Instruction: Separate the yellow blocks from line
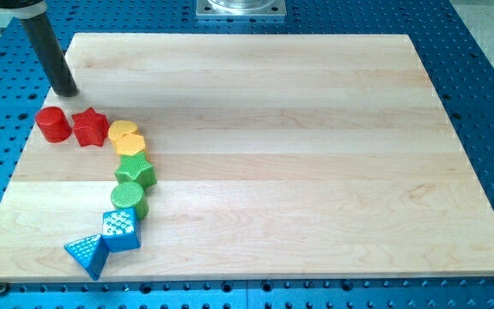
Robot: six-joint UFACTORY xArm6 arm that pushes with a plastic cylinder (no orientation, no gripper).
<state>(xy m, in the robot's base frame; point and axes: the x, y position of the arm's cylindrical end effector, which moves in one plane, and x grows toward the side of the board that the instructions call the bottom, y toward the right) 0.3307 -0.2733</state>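
A curved line of blocks runs down the view's left side of the wooden board (298, 129). It starts with a red cylinder (53, 124) and a red star (90, 127). Then come two yellow blocks touching each other: a yellow heart (124, 131) and a second yellow block (130, 146) just below it. Below them are a green star (135, 172), a green cylinder (128, 196), a blue cube (120, 229) and a blue triangle (87, 253). My tip (65, 91) is just behind the red cylinder, up and left of the yellow blocks, touching no block.
The board lies on a blue perforated table (487, 77). A metal mounting plate (240, 9) sits at the view's top centre.
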